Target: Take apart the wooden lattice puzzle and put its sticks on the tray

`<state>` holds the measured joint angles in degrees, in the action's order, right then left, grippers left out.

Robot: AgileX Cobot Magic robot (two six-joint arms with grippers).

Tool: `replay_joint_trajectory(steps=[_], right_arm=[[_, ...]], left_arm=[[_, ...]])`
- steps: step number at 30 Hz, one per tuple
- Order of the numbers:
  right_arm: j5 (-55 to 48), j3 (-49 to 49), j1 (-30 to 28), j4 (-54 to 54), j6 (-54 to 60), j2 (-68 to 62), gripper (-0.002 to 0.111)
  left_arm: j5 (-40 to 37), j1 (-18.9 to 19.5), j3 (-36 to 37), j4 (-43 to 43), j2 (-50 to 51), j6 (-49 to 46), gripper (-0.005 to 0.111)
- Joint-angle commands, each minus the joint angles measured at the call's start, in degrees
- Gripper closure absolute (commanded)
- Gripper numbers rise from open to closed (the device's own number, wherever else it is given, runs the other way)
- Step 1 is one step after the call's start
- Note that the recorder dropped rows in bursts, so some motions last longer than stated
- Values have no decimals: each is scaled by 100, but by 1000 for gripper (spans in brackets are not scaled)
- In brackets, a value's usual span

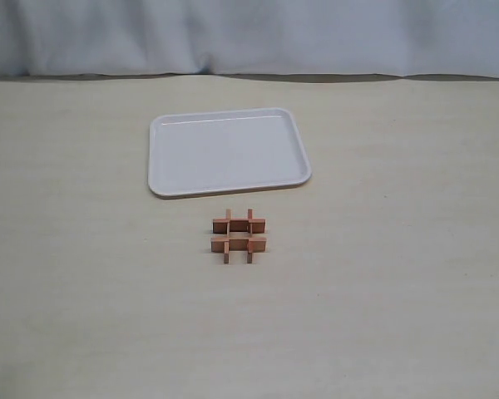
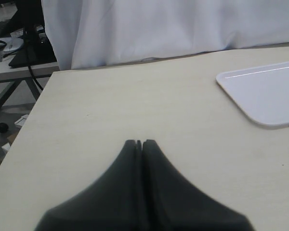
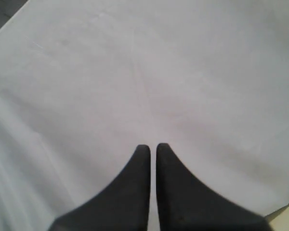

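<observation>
The wooden lattice puzzle [image 1: 239, 235] sits assembled on the table, its reddish-brown sticks interlocked in a hash shape, just in front of the tray [image 1: 227, 151]. The white tray lies flat with nothing on it; one corner of it [image 2: 265, 91] shows in the left wrist view. My left gripper [image 2: 140, 141] is shut with nothing between its fingers, over bare tabletop well to the side of the tray. My right gripper [image 3: 153, 146] is shut on nothing and faces a white cloth. Neither gripper appears in the exterior view, and the puzzle is out of both wrist views.
A white cloth backdrop [image 1: 249, 37] hangs behind the table's far edge. In the left wrist view the table's side edge [image 2: 33, 108] drops off to a metal stand and cables [image 2: 24, 48].
</observation>
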<state>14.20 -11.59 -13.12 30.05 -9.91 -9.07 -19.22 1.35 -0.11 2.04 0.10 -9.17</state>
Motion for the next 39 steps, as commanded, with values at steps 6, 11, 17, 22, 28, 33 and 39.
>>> replay_joint_trajectory(steps=[6,11,17,22,28,33,39], right_arm=[[-910,-1723,-6,-1951,6,-2592,104],[-1868,-2584,-6,-2217,51,-4060,104],[-3169,-3492,1632,-2195,2422,-6182,104],[-5998,-4677,3030,-2916,5039,-7989,104],[-5732,-4965,3195,-3473,4760,-8801,104],[-5772,-4965,3185,-3448,4891,-9002,104],[-5482,-4965,3195,-2280,6172,-9324,104]], left_arm=[[79,-12,11,3,-10,3,107],[79,-12,11,3,-10,3,107],[65,-12,11,14,-10,3,107],[65,-12,11,14,-10,3,107],[65,-12,11,14,-10,3,107],[65,-12,11,14,-10,3,107],[82,-12,11,-7,-10,3,107]])
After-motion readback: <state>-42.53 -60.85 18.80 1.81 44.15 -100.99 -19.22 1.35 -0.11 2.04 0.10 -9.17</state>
